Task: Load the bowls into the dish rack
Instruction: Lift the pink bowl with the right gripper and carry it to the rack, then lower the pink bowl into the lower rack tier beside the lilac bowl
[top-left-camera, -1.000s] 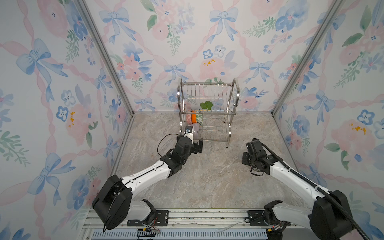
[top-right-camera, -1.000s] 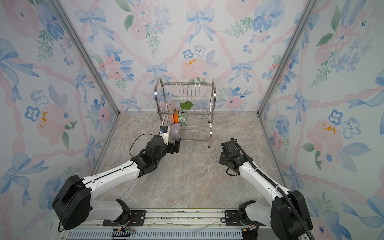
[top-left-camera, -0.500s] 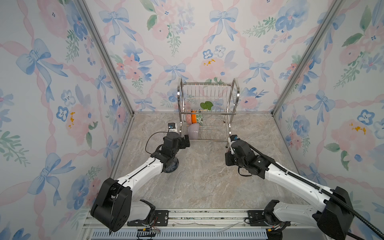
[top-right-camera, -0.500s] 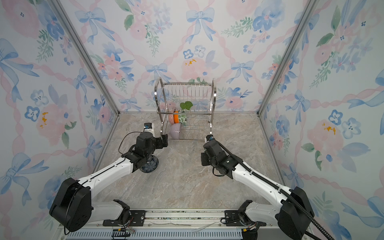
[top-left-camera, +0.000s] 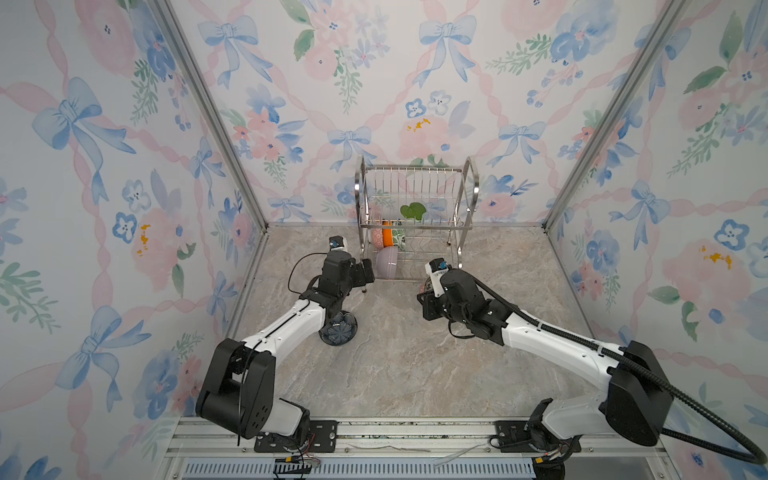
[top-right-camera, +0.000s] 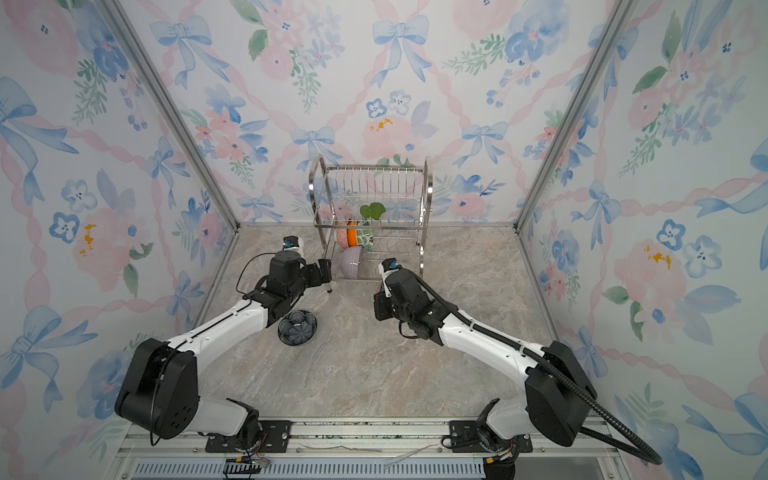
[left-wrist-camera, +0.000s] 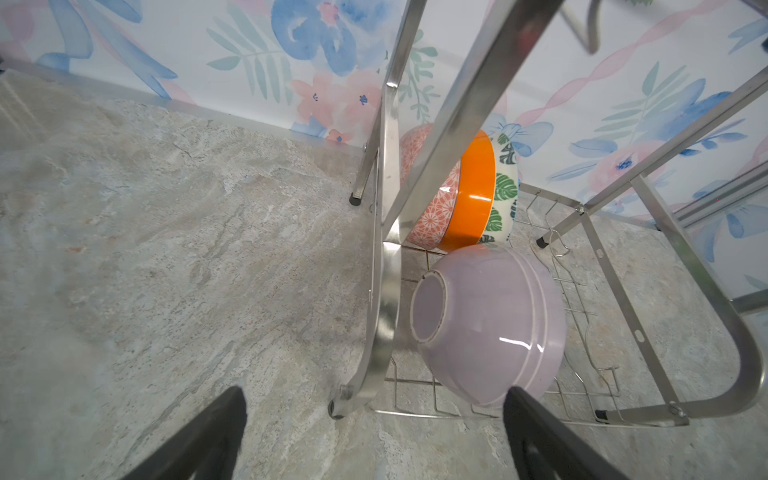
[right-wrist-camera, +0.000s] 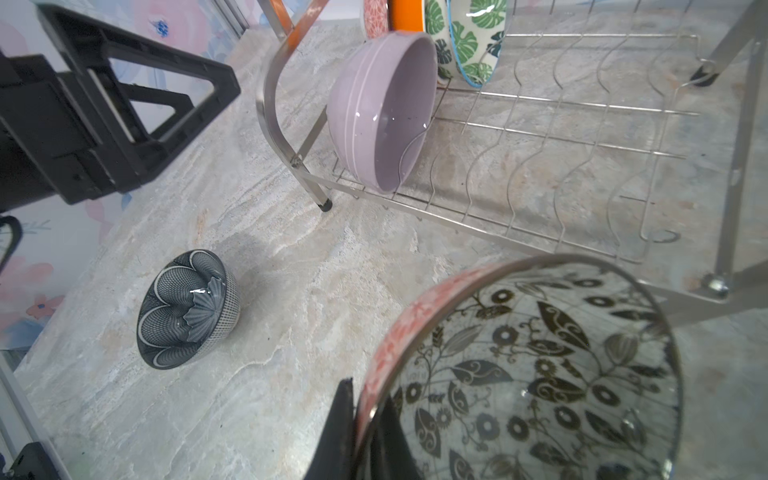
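Bowls (left-wrist-camera: 490, 324): four in dish rack (top-left-camera: 415, 183); dark blue bowl (top-right-camera: 297, 328) on desk (top-left-camera: 395, 365), rack's 7 o'clock; right end effector (right-wrist-camera: 368, 428) clamps floral bowl (right-wrist-camera: 540, 374); left end effector (left-wrist-camera: 374, 392) apart.

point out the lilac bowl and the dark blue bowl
lilac bowl (left-wrist-camera: 490, 324): left wrist view, on its outer side wall
dark blue bowl (top-right-camera: 297, 328): in a top view, on its patterned surface
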